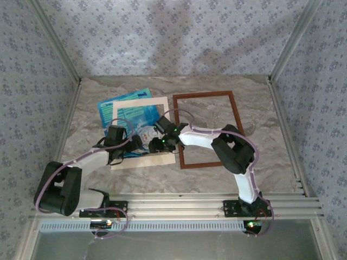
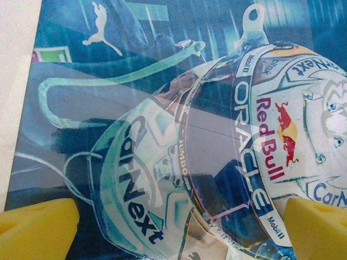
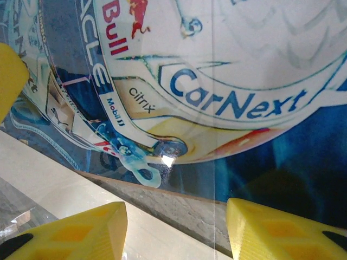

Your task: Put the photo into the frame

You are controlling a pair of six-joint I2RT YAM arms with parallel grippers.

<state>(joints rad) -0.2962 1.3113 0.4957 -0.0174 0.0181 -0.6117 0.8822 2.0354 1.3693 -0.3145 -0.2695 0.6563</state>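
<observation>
The photo (image 1: 127, 105) lay flat on the worktop (image 1: 260, 162) left of centre. Most of it appeared to sit under a cream mat (image 1: 146, 161), with its blue print filling only part of the mat's window and one corner sticking out past the mat at the far left. The frame (image 1: 203, 94) lay just beside the mat on the right, with bare worktop inside its bars. The photo looked like a thin, light, floppy sheet with a glossy face, so it would probably slide easily and crease if pinched hard. Lying flat, it offered little to grip, and the exposed far-left corner or a free edge seemed the best place to take hold once the mat was off it. The left gripper (image 2: 176, 227) hung released over the helmet print, its jaws spread wide and holding nothing. The right gripper (image 3: 176, 227) hovered over the window's near edge with its jaws partly apart and nothing between them. The top view gave the layout of the photo, mat and frame. Both wrist views gave the lettering on the print, and the right one also showed a glare spot (image 3: 168, 161) and the mat's cut edge.
</observation>
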